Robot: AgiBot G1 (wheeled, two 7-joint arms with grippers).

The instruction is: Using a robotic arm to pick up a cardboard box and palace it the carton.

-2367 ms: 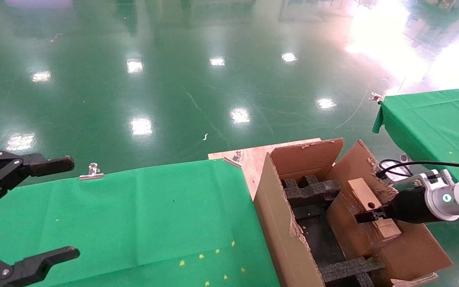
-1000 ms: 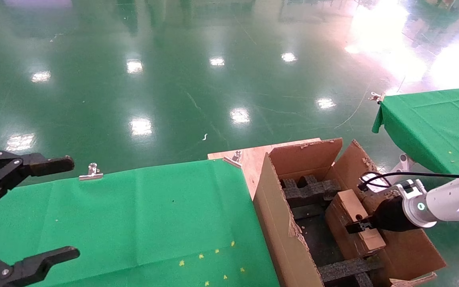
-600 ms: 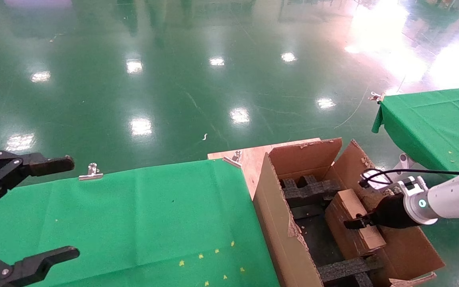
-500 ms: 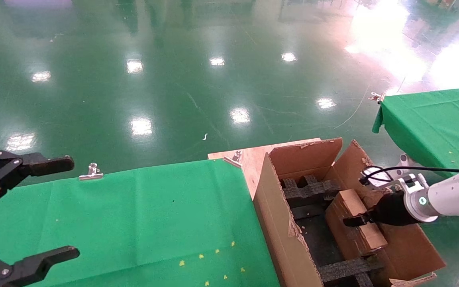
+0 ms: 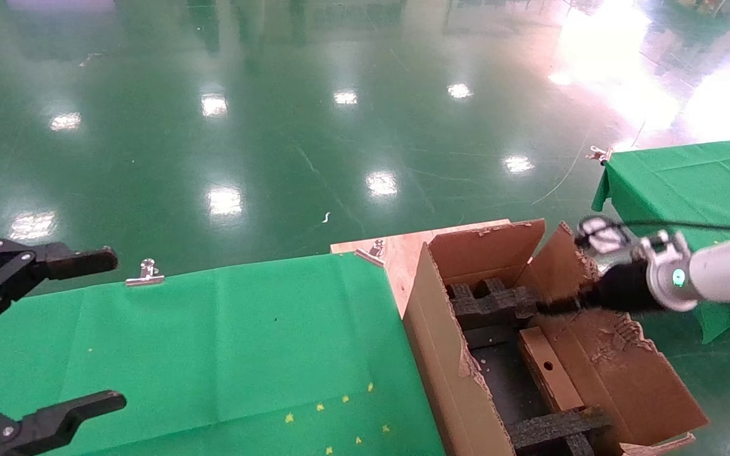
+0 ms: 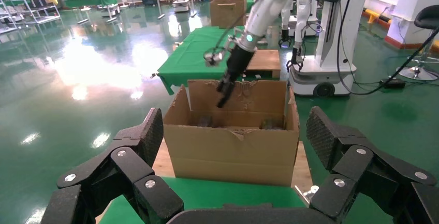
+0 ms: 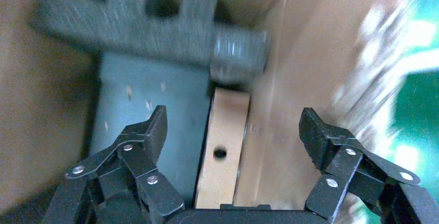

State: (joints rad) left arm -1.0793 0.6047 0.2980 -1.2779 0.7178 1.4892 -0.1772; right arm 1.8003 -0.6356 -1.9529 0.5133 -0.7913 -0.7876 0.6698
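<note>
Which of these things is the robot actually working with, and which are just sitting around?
In the job:
box, now standing on edge in the carton
carton
right gripper, open, above the carton

Just around:
left gripper, parked over the green cloth
clips
second green table

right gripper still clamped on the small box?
No: in the right wrist view the right gripper is open and empty above the cardboard box, which stands on edge inside the carton.

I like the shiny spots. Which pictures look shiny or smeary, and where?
Head view: ceiling lights glare off the green floor, and the right end effector is smeared. Right wrist view: the carton wall and black foam are streaked, while the cardboard box looks clearer. Left wrist view: mostly sharp.
</note>
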